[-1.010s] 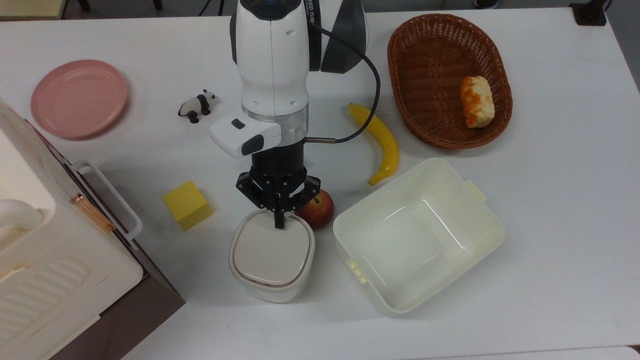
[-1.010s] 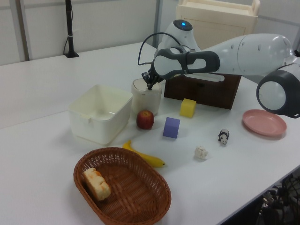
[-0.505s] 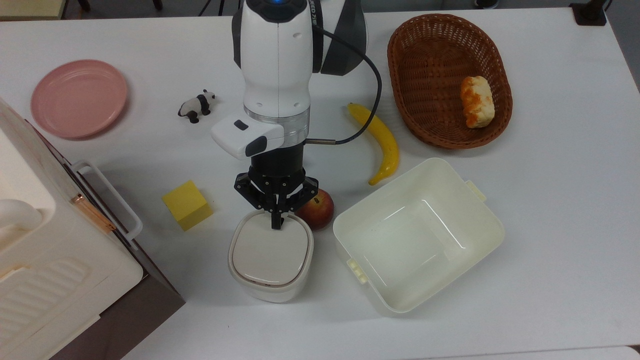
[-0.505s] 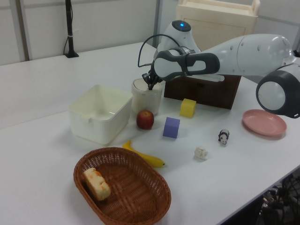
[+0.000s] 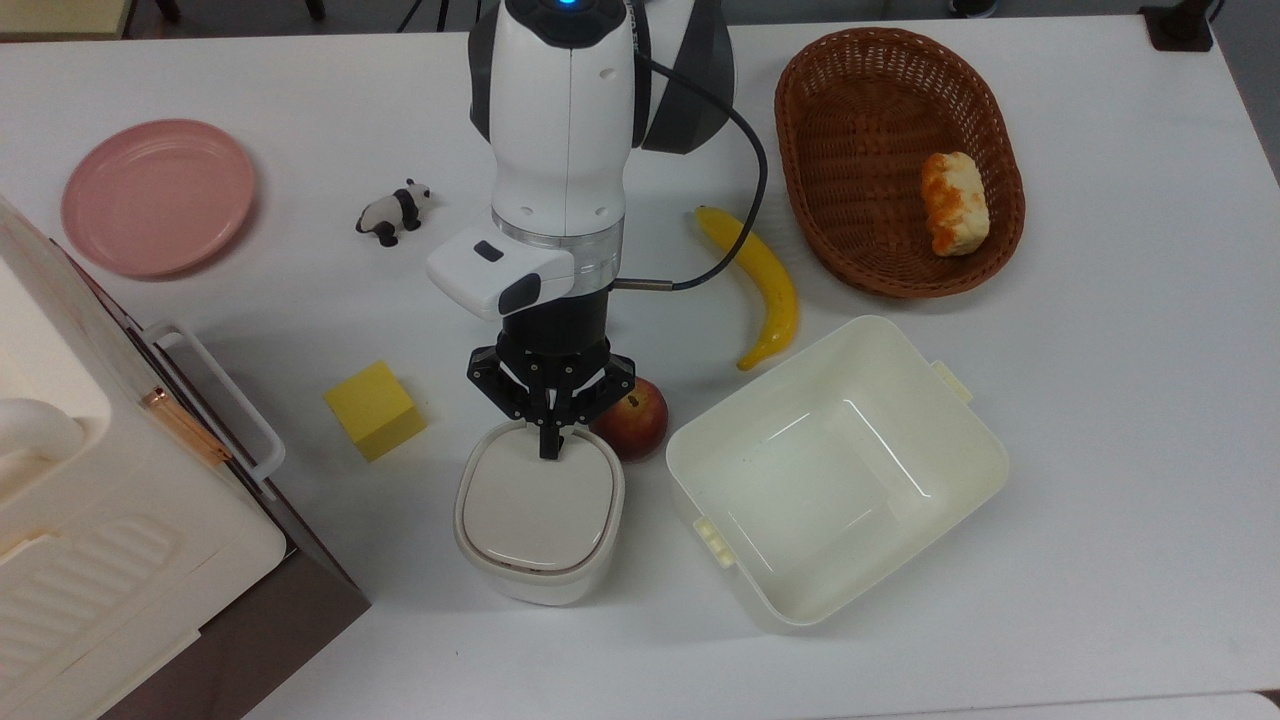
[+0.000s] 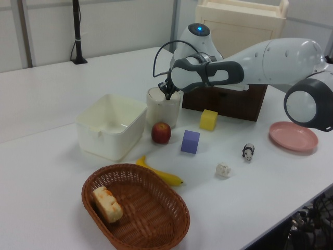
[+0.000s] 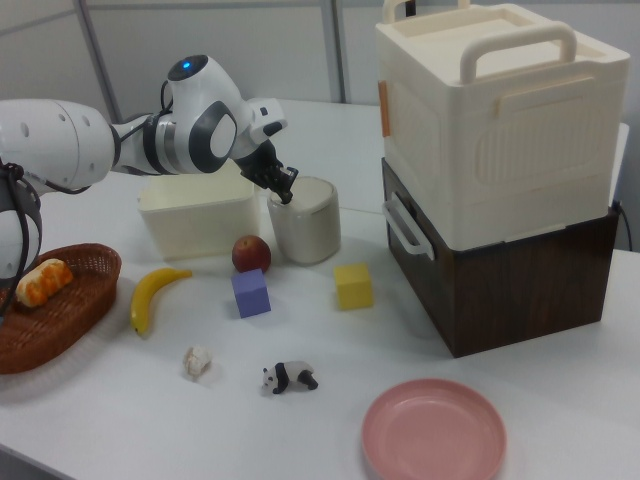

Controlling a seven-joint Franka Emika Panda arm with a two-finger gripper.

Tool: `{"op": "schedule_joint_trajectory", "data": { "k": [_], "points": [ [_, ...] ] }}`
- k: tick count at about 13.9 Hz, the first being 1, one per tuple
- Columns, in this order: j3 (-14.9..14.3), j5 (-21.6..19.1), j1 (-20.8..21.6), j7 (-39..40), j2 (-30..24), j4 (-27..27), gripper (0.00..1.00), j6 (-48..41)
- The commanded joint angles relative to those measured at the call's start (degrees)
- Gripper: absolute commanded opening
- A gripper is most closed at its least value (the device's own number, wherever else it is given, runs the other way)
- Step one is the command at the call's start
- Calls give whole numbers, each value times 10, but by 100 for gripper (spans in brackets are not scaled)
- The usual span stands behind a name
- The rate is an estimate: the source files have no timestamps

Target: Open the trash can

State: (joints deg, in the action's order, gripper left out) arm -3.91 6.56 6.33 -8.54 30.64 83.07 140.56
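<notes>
In the top view, the gripper (image 5: 549, 453) points down, fingers pressed together with nothing between them, its tip at the lid edge of the trash can (image 5: 538, 520), just beside the apple (image 5: 632, 420). In the left view, the trash can (image 6: 163, 107) stands behind the apple (image 6: 161, 133). In the right view, its lid lies flat.

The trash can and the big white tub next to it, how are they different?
The trash can has a beige lid, shut; the tub has no lid and is empty. The trash can is smaller and rounded; the tub is wider and boxier. The gripper is at the trash can's lid edge, not the tub. Both are pale plastic containers.
</notes>
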Motion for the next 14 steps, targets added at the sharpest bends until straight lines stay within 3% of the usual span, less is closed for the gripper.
{"op": "schedule_joint_trajectory", "data": {
  "k": [1,3,8,12,14],
  "points": [
    [-2,25,4,-10,13,-3,0,14],
    [-1,45,4,-13,13,3,0,14],
    [0,52,7,-16,13,6,0,15],
    [0,15,4,-60,3,-1,0,13],
    [-2,-29,2,-73,-33,-1,0,9]
  ]
}}
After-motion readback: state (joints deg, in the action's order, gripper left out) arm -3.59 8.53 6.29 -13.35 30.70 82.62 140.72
